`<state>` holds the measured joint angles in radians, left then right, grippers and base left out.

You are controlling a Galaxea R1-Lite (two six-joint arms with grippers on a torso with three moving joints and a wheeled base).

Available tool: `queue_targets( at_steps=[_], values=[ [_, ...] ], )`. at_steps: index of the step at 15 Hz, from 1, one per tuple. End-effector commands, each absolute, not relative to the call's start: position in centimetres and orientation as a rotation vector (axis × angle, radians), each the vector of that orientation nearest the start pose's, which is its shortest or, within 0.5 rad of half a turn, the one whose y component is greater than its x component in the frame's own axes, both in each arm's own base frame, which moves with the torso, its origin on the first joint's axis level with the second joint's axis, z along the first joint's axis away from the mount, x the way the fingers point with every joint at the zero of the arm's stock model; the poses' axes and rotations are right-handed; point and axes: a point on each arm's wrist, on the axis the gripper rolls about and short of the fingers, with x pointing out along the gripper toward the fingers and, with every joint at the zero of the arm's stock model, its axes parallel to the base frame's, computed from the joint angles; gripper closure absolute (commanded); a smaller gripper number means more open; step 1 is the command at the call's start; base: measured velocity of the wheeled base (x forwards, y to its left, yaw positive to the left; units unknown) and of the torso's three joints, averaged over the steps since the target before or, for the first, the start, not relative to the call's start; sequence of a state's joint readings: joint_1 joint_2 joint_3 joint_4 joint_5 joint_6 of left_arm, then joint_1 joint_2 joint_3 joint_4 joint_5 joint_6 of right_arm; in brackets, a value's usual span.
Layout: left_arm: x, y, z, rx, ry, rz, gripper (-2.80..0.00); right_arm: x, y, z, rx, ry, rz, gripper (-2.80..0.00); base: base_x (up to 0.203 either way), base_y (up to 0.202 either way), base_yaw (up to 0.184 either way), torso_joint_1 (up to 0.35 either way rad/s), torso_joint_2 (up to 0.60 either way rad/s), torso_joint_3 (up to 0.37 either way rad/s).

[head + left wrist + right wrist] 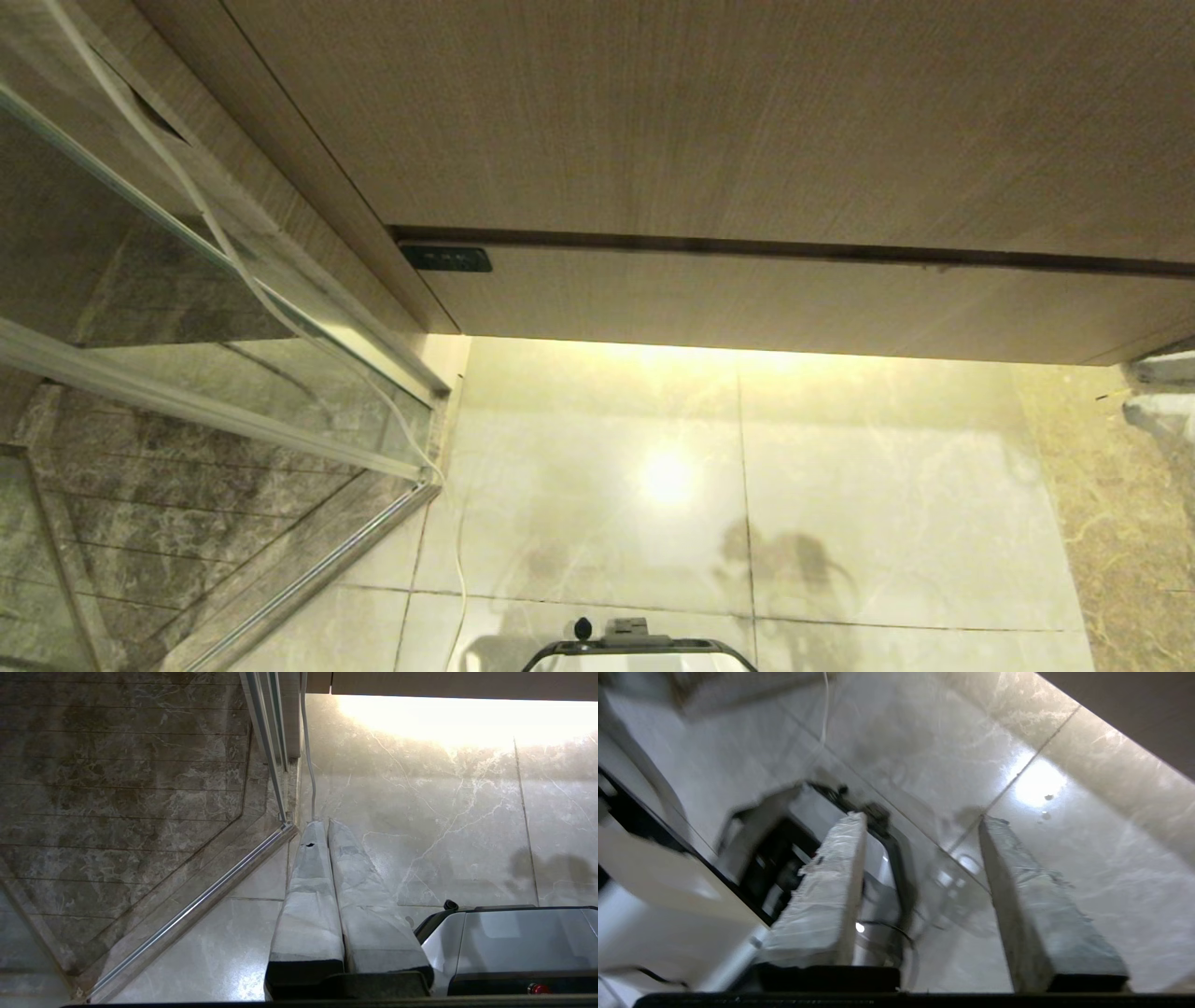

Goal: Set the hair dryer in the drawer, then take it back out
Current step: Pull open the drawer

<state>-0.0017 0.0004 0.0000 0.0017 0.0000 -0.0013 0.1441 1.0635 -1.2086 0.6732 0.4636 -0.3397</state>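
Observation:
The drawer (794,303) is the wide, shallow wood-grain front under the taller wood panel, and it is pushed in flush. The hair dryer is out of view. My right gripper (924,816) hangs over the marble floor beside my base, open, with nothing between its taped fingers (831,891). Its tips also show at the right edge of the head view, below the drawer's right end. My left gripper (323,822) is parked pointing down at the floor, shut and empty, close to the shower rail.
A glass shower door (187,308) with a metal floor rail (196,905) stands on the left. A white cord (280,308) runs down along it to the floor. A dark switch panel (445,259) sits at the drawer's left end. My base (639,649) is below.

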Motion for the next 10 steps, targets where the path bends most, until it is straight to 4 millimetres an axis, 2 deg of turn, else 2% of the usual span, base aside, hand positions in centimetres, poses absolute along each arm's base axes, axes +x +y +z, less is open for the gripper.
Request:
queue_targets(
  at_steps=[1,3,6,8,10],
  values=[
    [-2.3,0.0,7.5,-0.002,0.003,-0.002,0.00,11.1,2.6,29.4,-0.389,0.455,0.725,-2.80,0.000,0.000,0.000,0.000,0.00,0.000],
    [-2.3,0.0,7.5,-0.002,0.002,-0.002,0.00,11.5,2.5,28.6,-0.450,0.481,0.727,-2.80,0.000,0.000,0.000,0.000,0.00,0.000],
    [-2.3,0.0,7.5,-0.002,0.002,-0.002,0.00,12.2,1.6,27.1,-0.804,0.507,0.629,-2.80,0.000,0.000,0.000,0.000,0.00,0.000],
    [-2.3,0.0,7.5,-0.002,0.003,-0.002,0.00,12.7,1.3,26.7,-0.854,0.516,0.604,-2.80,0.000,0.000,0.000,0.000,0.00,0.000],
    [-2.3,0.0,7.5,-0.002,0.003,-0.002,0.00,14.0,1.4,25.7,-0.882,0.422,0.584,-2.80,0.000,0.000,0.000,0.000,0.00,0.000]
  ],
)
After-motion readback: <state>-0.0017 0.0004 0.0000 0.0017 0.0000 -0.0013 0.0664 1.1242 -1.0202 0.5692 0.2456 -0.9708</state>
